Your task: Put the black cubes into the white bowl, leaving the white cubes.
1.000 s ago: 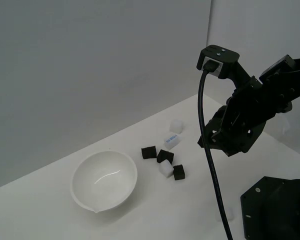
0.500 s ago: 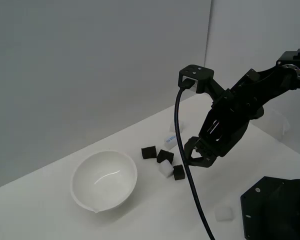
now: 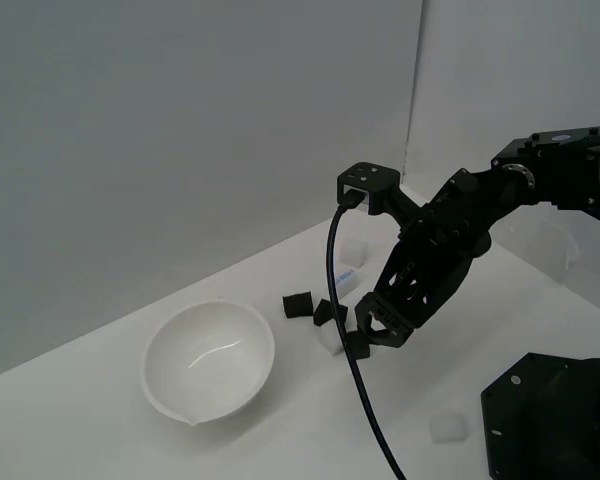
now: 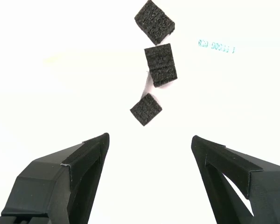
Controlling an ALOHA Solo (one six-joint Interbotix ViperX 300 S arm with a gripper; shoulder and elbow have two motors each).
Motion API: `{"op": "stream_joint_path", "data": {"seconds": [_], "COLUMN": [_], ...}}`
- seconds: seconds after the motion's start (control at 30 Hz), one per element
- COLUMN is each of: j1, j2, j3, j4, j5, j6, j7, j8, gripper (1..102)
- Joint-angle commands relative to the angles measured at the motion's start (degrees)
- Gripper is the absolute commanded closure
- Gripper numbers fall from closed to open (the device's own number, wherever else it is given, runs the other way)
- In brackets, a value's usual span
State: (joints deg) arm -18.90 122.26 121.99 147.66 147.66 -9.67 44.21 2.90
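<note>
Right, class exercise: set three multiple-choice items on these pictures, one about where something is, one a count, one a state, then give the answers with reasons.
1. Where do the black cubes lie relative to the white bowl in the exterior view?
A. inside it
B. on the table to its right
C. stacked on its rim

2. How many black cubes does the wrist view show?
A. three
B. one
C. five

3. What is the state of the end effector?
A. shut on a cube
B. shut on nothing
C. open, holding nothing

Answers:
1. B: the black cubes sit on the table to the exterior view's right of the white bowl, which holds nothing.
2. A: three black cubes lie in a loose row ahead of the fingers.
3. C: the end effector has its jaws wide apart with bare table between them.
</note>
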Motion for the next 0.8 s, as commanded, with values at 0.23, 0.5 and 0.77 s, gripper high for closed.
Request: {"op": "stream_joint_path", "data": {"seconds": [0.23, 0.5, 0.77], "j1": [-1.0, -2.7, -2.7], "j2": [-5.4, -10.6, -13.1], "j3": [-5.2, -10.5, -12.7], "j4": [-2.2, -3.0, -2.6], "j5": [-2.2, -2.9, -2.6], "j6": [-1.3, -2.9, -2.9], "j7": [-1.4, -5.1, -7.5], "j8": [0.3, 0.3, 0.3], "gripper": [3, 3, 3]}}
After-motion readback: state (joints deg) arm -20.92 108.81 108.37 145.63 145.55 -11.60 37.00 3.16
